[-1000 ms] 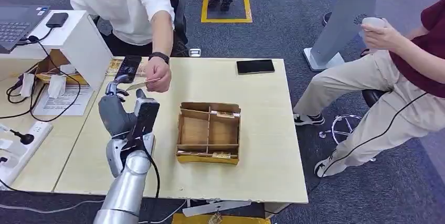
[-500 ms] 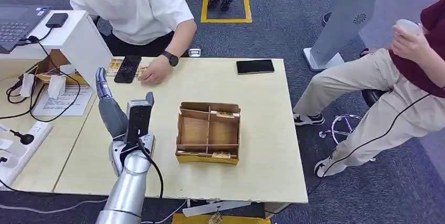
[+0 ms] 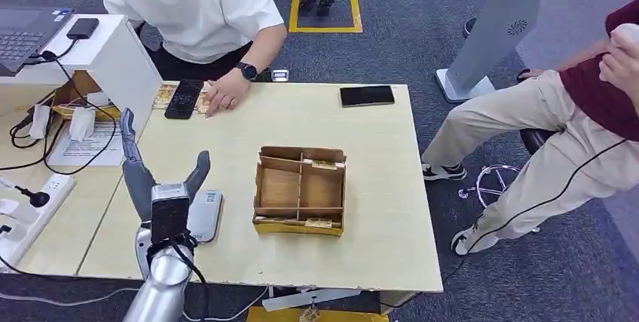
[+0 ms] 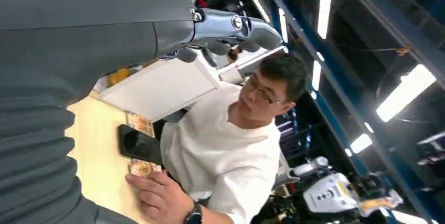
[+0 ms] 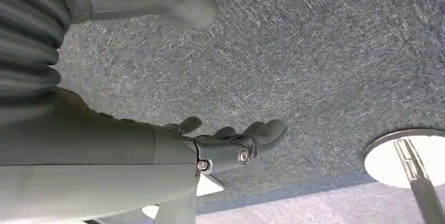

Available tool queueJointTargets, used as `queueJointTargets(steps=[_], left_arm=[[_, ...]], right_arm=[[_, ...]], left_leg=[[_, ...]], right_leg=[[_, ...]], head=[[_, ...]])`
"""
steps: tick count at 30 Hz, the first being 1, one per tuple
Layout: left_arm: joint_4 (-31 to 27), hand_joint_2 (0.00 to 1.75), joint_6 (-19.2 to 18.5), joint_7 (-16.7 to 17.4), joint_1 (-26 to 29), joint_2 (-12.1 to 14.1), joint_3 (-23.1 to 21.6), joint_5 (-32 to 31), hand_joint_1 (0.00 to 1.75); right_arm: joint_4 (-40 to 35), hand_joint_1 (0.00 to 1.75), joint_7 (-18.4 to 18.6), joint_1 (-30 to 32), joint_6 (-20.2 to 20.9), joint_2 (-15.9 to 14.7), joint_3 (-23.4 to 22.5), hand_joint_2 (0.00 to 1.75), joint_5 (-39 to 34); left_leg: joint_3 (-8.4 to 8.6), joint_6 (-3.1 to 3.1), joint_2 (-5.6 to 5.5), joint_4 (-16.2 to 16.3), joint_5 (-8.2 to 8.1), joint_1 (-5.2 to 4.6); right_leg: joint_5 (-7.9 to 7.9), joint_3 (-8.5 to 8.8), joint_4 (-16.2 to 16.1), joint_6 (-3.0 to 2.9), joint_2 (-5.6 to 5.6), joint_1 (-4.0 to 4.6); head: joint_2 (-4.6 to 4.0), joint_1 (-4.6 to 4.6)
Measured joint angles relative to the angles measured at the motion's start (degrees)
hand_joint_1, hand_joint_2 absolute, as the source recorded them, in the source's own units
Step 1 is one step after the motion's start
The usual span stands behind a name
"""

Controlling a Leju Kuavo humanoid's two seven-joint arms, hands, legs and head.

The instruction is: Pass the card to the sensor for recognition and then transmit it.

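My left hand (image 3: 157, 186) is raised over the table's near left part, fingers spread and holding nothing; its fingers (image 4: 231, 24) also appear in the left wrist view. A flat grey sensor pad (image 3: 206, 215) lies on the table just right of that hand. At the far left edge a person in a white shirt rests a hand (image 3: 224, 96) on a card (image 4: 140, 169) beside a black phone (image 3: 183, 99). More cards (image 3: 162, 96) lie left of the phone. My right hand (image 5: 231, 142) hangs over grey carpet, fingers loosely extended and empty.
A cardboard divider box (image 3: 300, 190) sits mid-table. A dark phone (image 3: 367, 96) lies at the far edge. A white stand (image 3: 113, 58), cables and a power strip (image 3: 30, 209) crowd the left desk. A second person (image 3: 573, 111) sits to the right.
The person took the card from my left hand and laid it down by the black phone. My left hand opened and drew back toward me, uncovering the grey pad.
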Motion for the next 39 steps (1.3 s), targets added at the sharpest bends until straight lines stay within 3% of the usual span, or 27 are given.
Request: queueJointTargets(steps=[15,25,35,39], left_arm=[[-8.03,1.75,0.42,-3.93,5.46,4.52,-7.96,-0.92,0.00],[-8.55,1.75,-0.33,-5.40,6.44,6.23,-10.93,-0.48,0.00],[-8.55,1.75,-3.72,-8.11,7.18,7.89,-13.73,-0.70,0.00],[-8.38,1.75,-3.78,-8.52,7.26,8.33,-14.71,-3.58,0.00]], right_arm=[[-0.13,0.00,-0.22,0.22,0.00,-0.15,-0.22,1.75,-1.16],[-0.11,0.00,-0.39,0.25,0.00,-0.28,-0.22,1.75,-1.16],[0.04,0.00,-1.00,0.28,0.00,-0.37,-0.22,1.75,-1.70],[0.20,0.00,-1.18,0.31,0.00,-0.42,-0.22,1.75,-2.18]], left_leg=[[0.00,0.00,0.00,0.00,-0.01,0.00],[0.00,0.00,0.00,0.00,0.00,0.00],[0.00,0.00,0.00,0.00,-0.01,0.00],[0.01,0.00,0.00,0.00,-0.01,0.00]], right_leg=[[0.00,0.00,0.00,0.00,0.00,0.00],[0.00,0.00,0.00,0.00,0.00,0.00],[0.00,-0.01,0.00,0.00,0.00,0.00],[0.00,-0.01,0.00,0.00,0.00,0.00]], head=[[0.00,0.02],[0.00,0.00],[0.00,0.02],[0.00,0.02]])
